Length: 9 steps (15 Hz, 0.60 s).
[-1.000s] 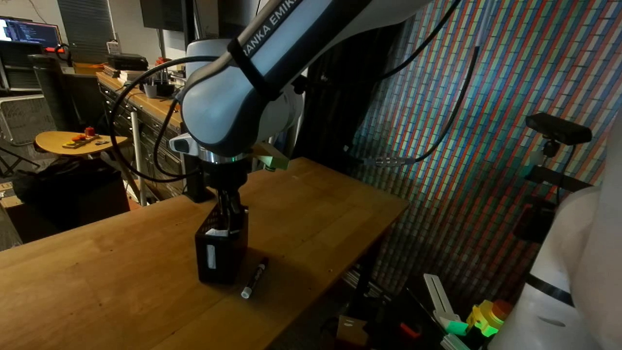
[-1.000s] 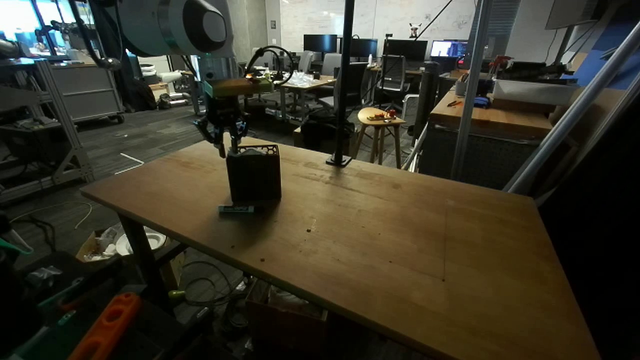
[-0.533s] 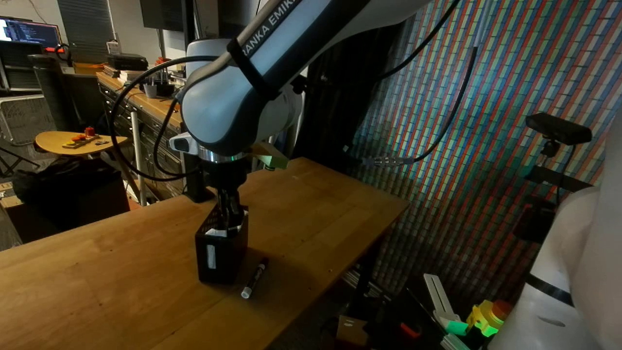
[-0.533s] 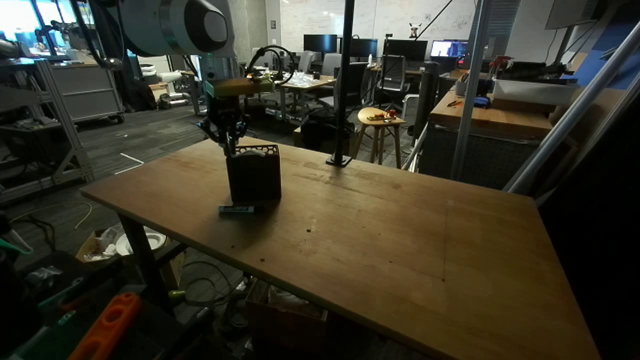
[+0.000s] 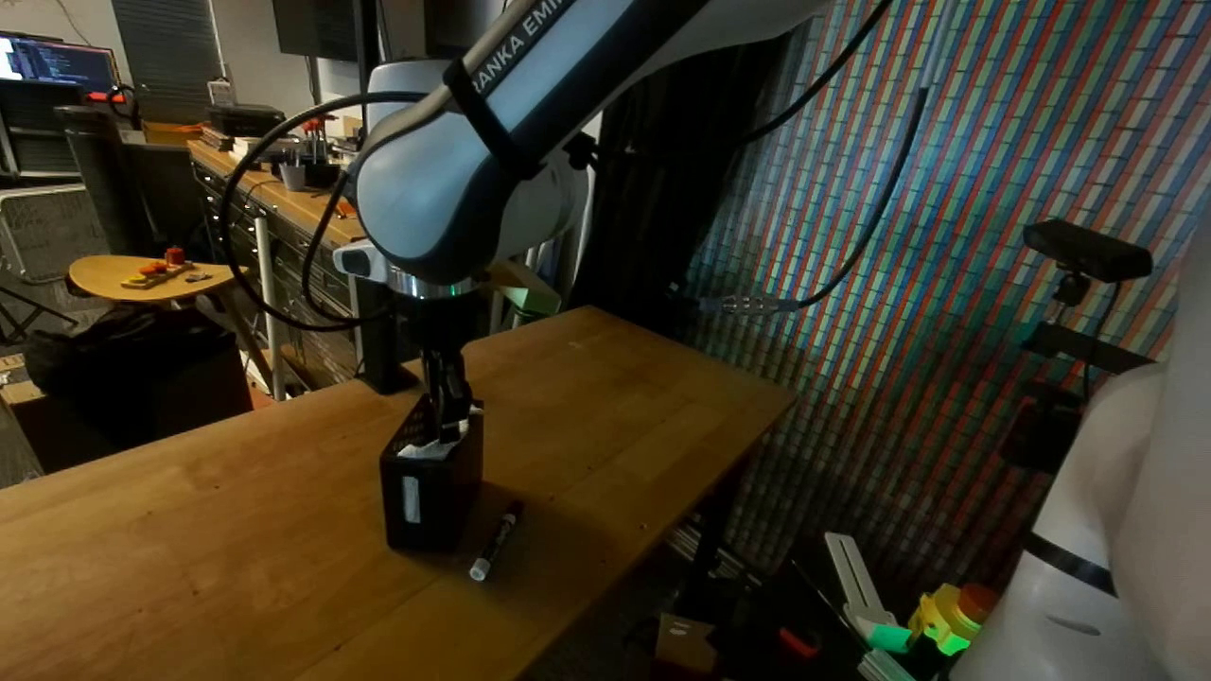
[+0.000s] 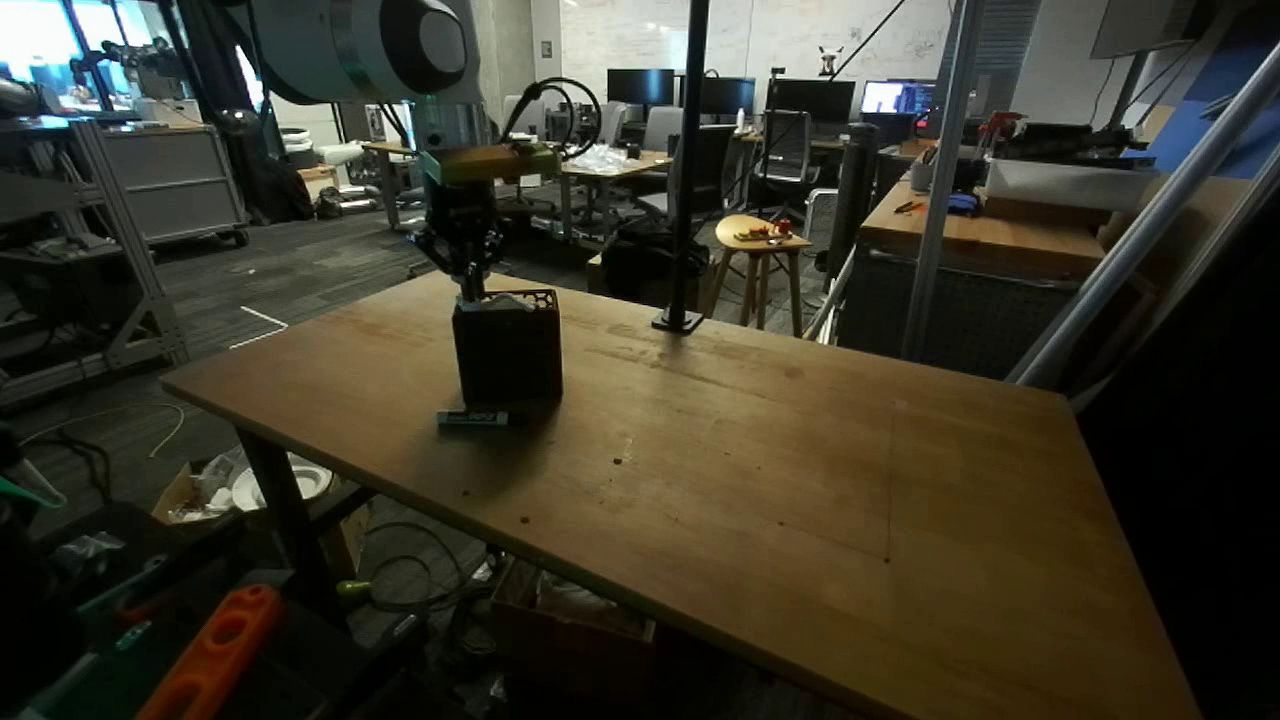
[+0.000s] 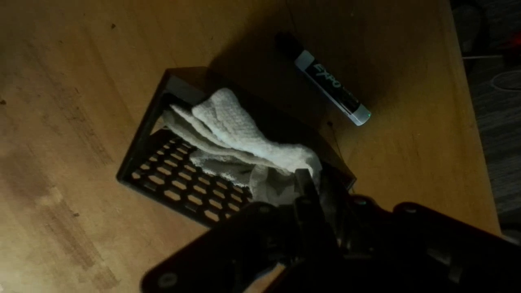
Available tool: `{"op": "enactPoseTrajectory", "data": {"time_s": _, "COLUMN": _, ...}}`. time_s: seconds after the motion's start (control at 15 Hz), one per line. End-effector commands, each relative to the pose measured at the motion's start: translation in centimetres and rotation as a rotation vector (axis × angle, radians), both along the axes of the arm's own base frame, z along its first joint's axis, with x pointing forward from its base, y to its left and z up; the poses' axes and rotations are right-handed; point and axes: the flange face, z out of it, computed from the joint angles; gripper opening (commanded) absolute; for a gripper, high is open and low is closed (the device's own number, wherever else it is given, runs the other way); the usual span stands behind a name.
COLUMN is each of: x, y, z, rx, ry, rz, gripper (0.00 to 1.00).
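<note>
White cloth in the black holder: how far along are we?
Done: the jaws are at the white cloth in the mouth of the black holder. In hand: they look closed on part of it. Left, probably: pulling it free, since the cloth sits bunched inside the holder.

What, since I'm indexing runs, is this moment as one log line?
Hand: closed on white cloth | Where: mouth of black bin | Nearby: Expo marker on table
</note>
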Motion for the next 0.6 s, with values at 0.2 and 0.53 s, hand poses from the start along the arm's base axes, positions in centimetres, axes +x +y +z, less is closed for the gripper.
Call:
{"op": "enactPoseTrajectory", "data": {"time_s": 0.2, "x": 1.71, "y": -0.78, "z": 0.96, "rx": 0.007, "ry": -0.033, "rz": -0.005, "gripper": 0.14}}
{"op": "enactPoseTrajectory", "data": {"time_s": 0.53, "x": 1.82, "y": -1.15, "z": 0.35, "rx": 0.01, "ry": -0.021, "rz": -0.017, "gripper": 0.14}}
